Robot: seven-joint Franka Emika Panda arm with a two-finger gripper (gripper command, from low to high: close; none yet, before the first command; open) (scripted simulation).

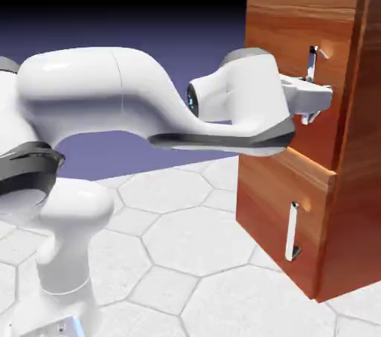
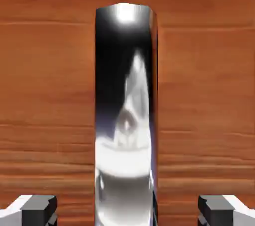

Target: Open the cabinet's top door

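Observation:
The reddish-brown cabinet (image 1: 351, 179) stands at the exterior view's right. Its top door (image 1: 277, 38) lies flat against the body, with a thin vertical silver handle (image 1: 313, 59). My gripper (image 1: 318, 101) is at the lower part of that handle, right up against the door. In the hand view the handle (image 2: 125, 110) fills the middle as a broad shiny bar before the wood of the door (image 2: 47, 95). The gripper (image 2: 127, 212) is open: its fingertips (image 2: 32, 211) stand far apart on either side of the bar, not touching it.
Below the top door is the shorter lower panel (image 1: 264, 205) with its own small silver handle (image 1: 292, 231). The white arm (image 1: 111, 97) stretches across from the lower left above a floor of hexagonal tiles (image 1: 186, 246).

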